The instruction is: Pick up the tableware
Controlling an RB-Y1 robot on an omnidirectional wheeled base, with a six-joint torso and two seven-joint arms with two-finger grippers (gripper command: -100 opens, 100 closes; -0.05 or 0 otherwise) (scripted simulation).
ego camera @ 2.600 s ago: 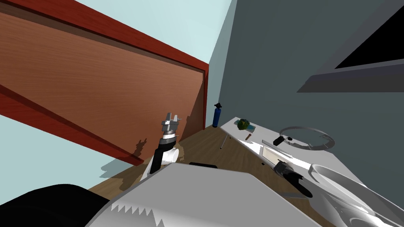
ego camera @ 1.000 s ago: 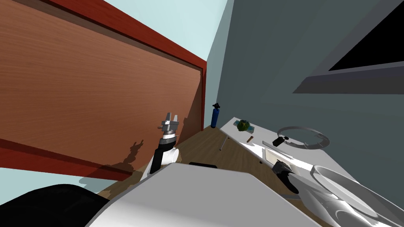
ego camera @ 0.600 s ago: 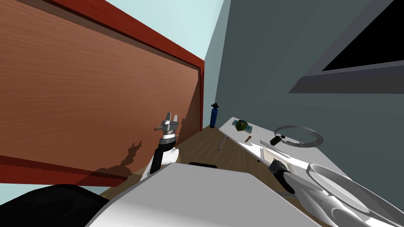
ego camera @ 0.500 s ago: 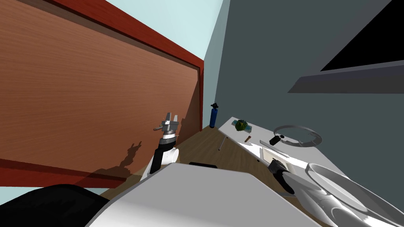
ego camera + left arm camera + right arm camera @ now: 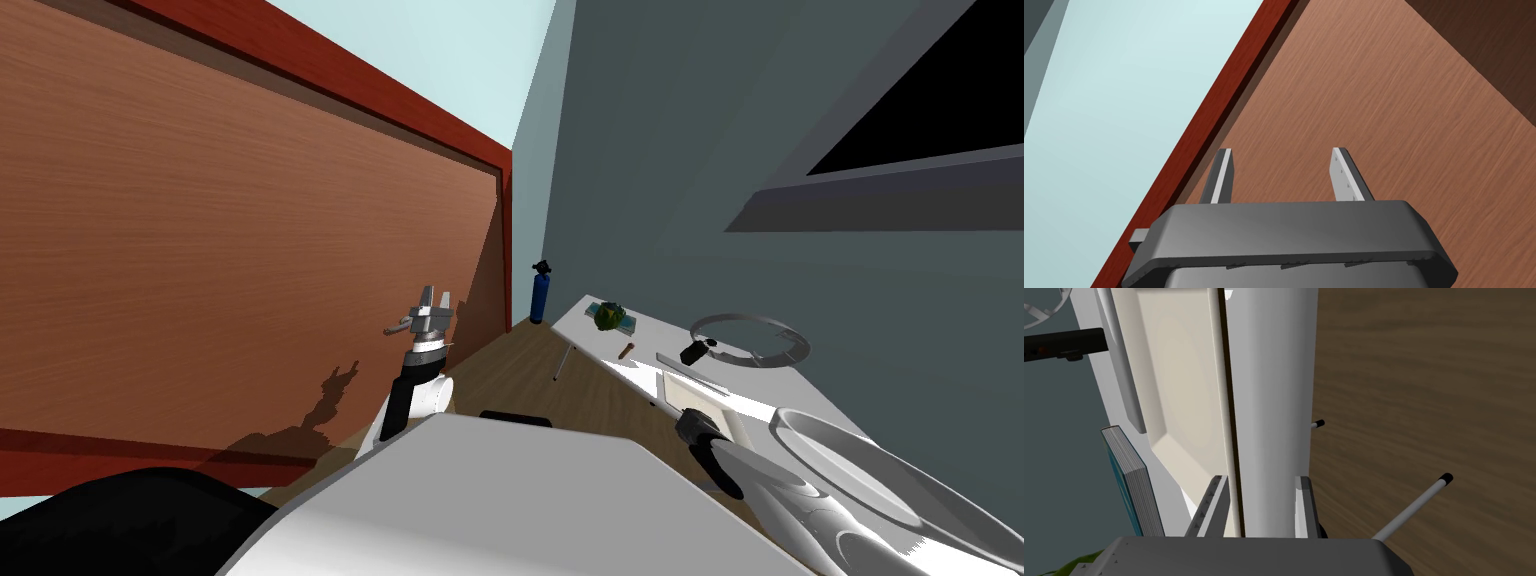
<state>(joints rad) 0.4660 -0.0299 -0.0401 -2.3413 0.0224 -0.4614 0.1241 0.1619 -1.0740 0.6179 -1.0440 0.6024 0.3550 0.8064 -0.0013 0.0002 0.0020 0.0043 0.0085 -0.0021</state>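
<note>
The cream plate (image 5: 1179, 388) lay flat at the near edge of the white table (image 5: 1274, 363). It was judged rigid, smooth, shallow and breakable; the thin near rim offered the only purchase. The right gripper (image 5: 1260, 488) straddled that rim and the table edge, jaws apart, not clamped. The left gripper (image 5: 1281, 170) stood raised beside a brown panel (image 5: 1399, 125), jaws open.

Illumination is harsh and uneven, with glare; the left gripper (image 5: 436, 294) casts a hard-edged shadow onto the brown wood panel (image 5: 250, 250); a strongly lit patch lies on the white table (image 5: 650, 342); the grey wall (image 5: 650, 150) reads dim; the head view is rolled, and straight edges splay toward its corners.
</note>
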